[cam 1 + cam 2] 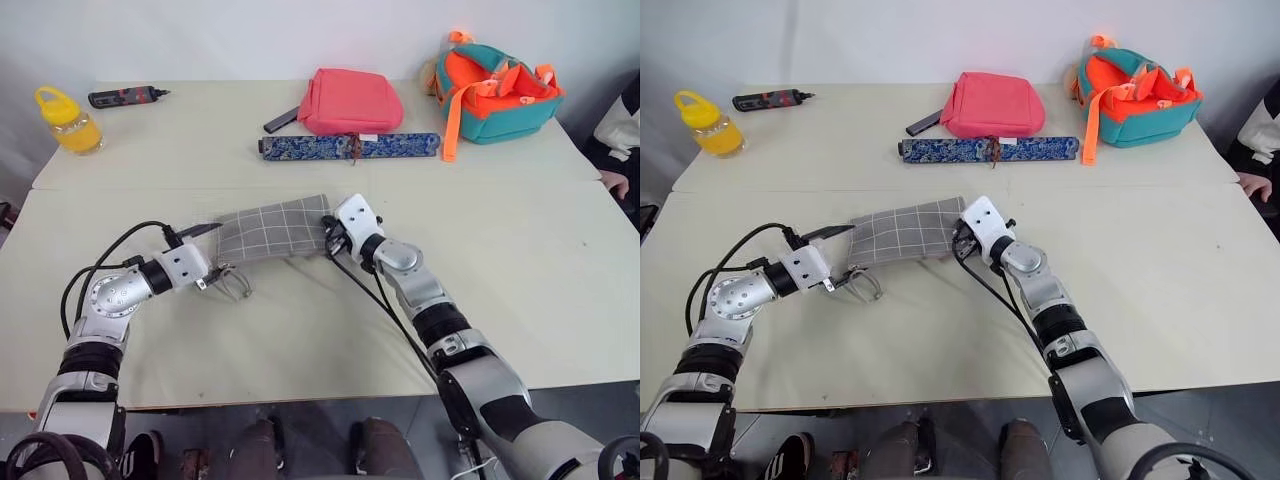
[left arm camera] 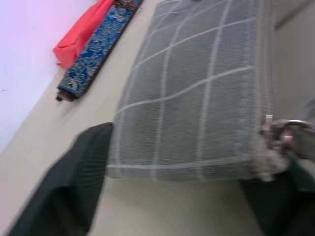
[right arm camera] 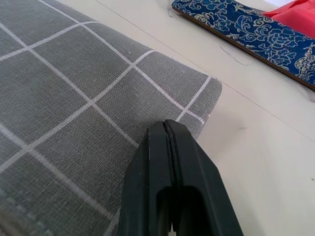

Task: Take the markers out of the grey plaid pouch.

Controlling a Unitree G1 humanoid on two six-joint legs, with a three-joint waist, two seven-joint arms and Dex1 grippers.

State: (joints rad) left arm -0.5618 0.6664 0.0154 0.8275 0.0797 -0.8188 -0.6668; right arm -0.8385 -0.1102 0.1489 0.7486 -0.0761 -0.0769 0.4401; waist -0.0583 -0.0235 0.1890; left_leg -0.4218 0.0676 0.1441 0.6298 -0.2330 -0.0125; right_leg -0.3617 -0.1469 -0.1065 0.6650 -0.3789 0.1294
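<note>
The grey plaid pouch [image 1: 272, 230] lies flat near the middle of the desk [image 1: 520, 300], between the two arms. The right gripper [image 3: 166, 129] reaches level, forward and leftward, its fingers clenched flat together on the pouch's right end fabric. The left gripper [image 2: 177, 196] reaches level, forward and rightward, at the pouch's left end by the zip pull [image 2: 280, 130]; its fingers [image 2: 64, 191] stand apart, one on each side of that end, grasping nothing. No markers are visible outside the pouch.

Two beige tables [image 1: 300, 330] pushed together, seam across; plain white wall [image 1: 250, 30] behind.
</note>
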